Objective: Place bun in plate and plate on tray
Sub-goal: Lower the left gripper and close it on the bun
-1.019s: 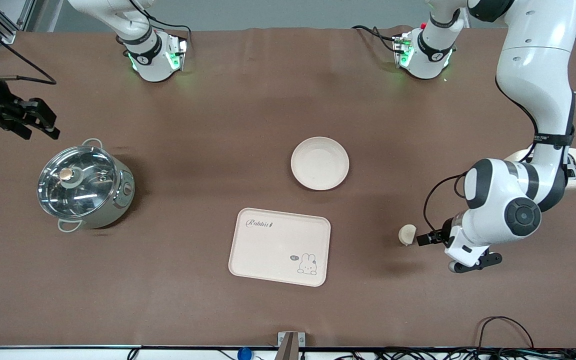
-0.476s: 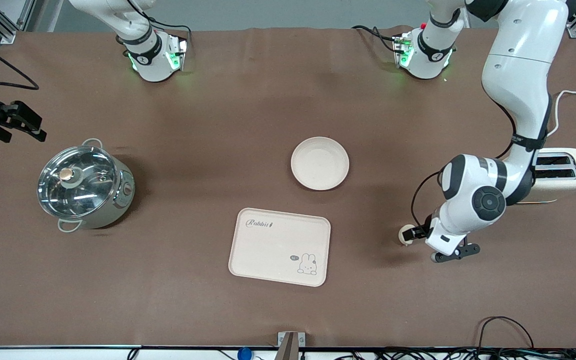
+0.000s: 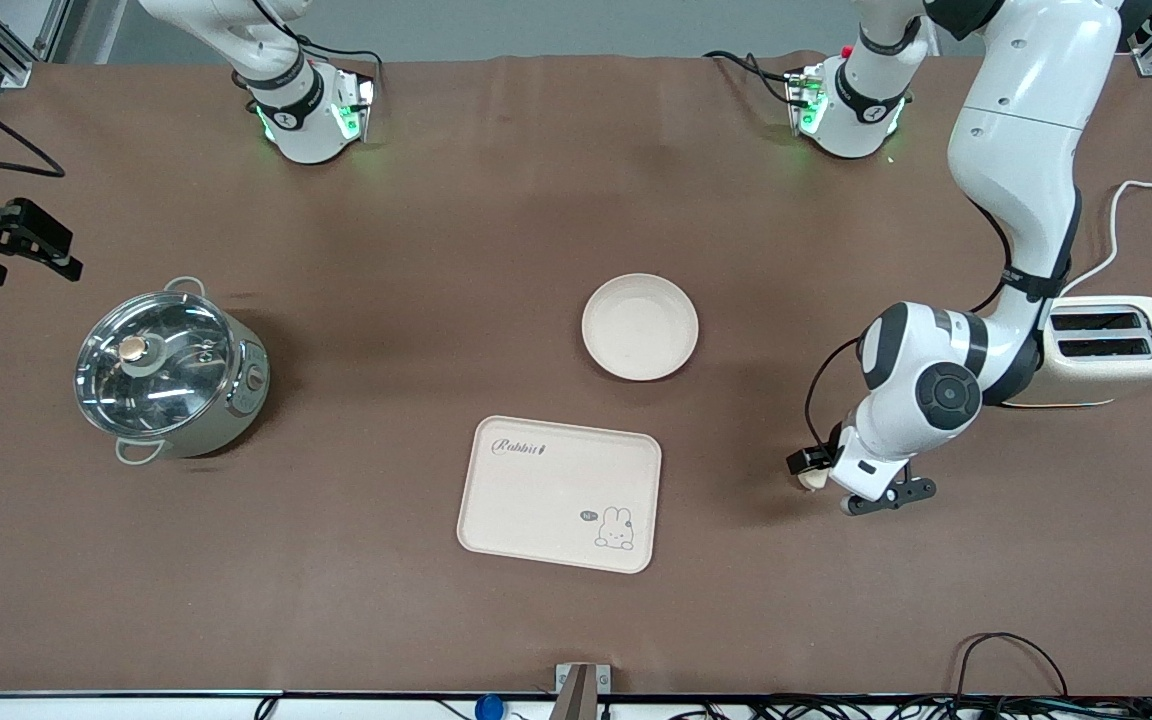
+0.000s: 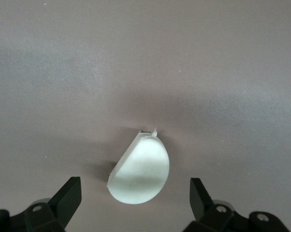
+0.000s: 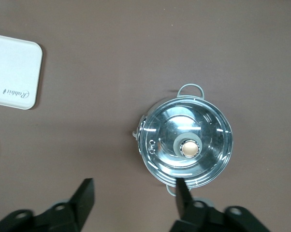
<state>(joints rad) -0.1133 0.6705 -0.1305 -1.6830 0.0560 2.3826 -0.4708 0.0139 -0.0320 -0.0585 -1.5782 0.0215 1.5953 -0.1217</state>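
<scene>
The small pale half-moon bun (image 4: 139, 170) lies on the brown tabletop (image 3: 496, 220) under the left gripper (image 4: 135, 193), fingers spread. The round cream plate (image 3: 640, 327) and rabbit tray (image 3: 559, 493) hold nothing. The right gripper (image 5: 134, 195) waits, fingers spread, by the lidded steel pot (image 3: 169, 370).

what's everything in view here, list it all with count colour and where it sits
bun: 1, pale cream, on the table toward the left arm's end, below the open fingers of the left gripper
plate: 1, cream-white, round, mid-table, bare, farther from the front camera than the tray
tray: 1, cream, rectangular, Rabbit lettering and rabbit drawing, nothing on it
pot: 1, silver with glass lid, toward the right arm's end
toaster: 1, cream, at the left arm's end of the table
table: 1, brown cover
left gripper: 1, black fingers, open, low above the bun
right gripper: 1, black fingers, open, waiting in the air near the pot
</scene>
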